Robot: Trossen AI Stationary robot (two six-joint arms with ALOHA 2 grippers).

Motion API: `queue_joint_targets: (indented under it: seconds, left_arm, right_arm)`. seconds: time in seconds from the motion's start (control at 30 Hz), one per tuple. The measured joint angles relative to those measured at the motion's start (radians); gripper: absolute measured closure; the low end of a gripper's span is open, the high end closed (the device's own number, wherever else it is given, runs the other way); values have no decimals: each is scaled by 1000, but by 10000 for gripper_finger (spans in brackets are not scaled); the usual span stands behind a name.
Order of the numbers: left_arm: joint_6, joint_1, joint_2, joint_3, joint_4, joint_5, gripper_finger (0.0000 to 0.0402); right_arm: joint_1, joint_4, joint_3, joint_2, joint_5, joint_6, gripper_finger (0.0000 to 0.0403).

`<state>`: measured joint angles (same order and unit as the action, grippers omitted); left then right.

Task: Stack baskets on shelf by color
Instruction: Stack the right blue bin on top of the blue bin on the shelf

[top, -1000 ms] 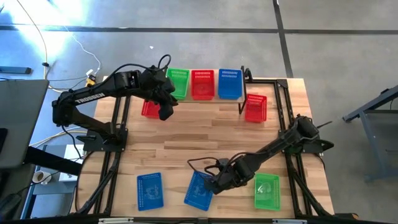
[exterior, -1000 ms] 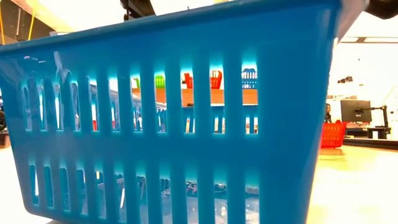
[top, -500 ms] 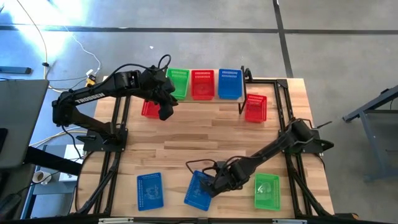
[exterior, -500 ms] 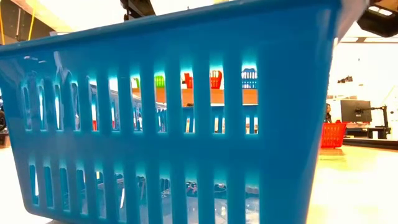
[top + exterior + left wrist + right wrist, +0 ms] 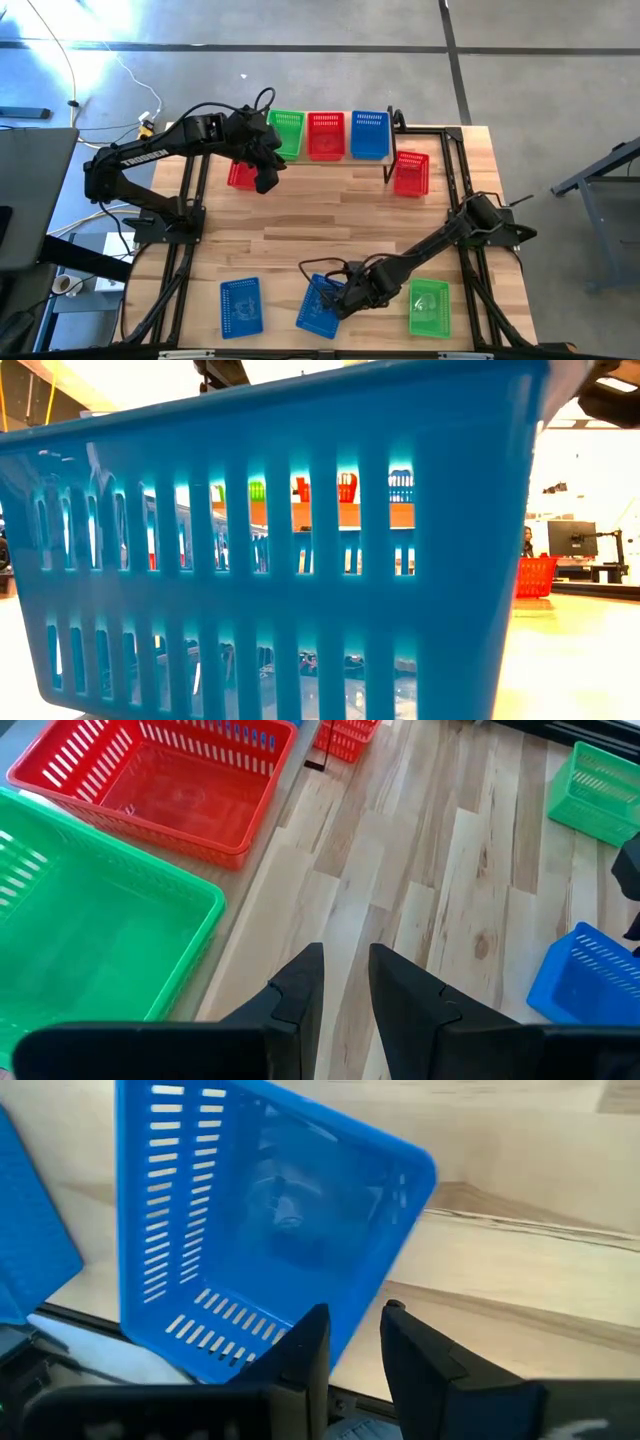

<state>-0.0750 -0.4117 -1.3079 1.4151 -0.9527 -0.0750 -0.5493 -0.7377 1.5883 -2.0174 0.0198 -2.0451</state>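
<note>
Blue basket (image 5: 320, 304), bottom centre: right gripper (image 5: 342, 300) has crept onto its rim, fingers nearly closed, not gripping. Left gripper (image 5: 264, 178) idles, near-closed, empty.

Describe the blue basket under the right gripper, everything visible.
The blue basket is plastic, rectangular, with slotted walls and a solid floor, empty and open side up. It sits near the table's front edge, turned at an angle, between another blue basket and a green one. The right gripper is over its rim, fingers nearly together; whether they touch it cannot be told.
</note>
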Motion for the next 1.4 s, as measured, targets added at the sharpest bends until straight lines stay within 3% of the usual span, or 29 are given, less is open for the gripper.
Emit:
queue_joint_targets:
  seconds: [0.43,0.57,0.93,1.07,1.23,1.4]
  left_arm:
    - [0,0,0,0,0,0,326]
    - [0,0,0,0,0,0,326]
    - [0,0,0,0,0,0,326]
    - [5,0,0,0,0,0,326]
    - [18,0,0,0,0,0,326]
    - [26,0,0,0,-1,0,326]
  right_arm:
    - [-19,-1,0,-16,70,-45,324]
    - [-19,39,0,-56,29,-43,324]
    - [-14,48,0,-72,55,-3,326]
    - [-7,40,0,-72,55,19,343]
    - [-5,19,0,-72,45,63,394]
    - [3,-8,0,-72,36,103,396]
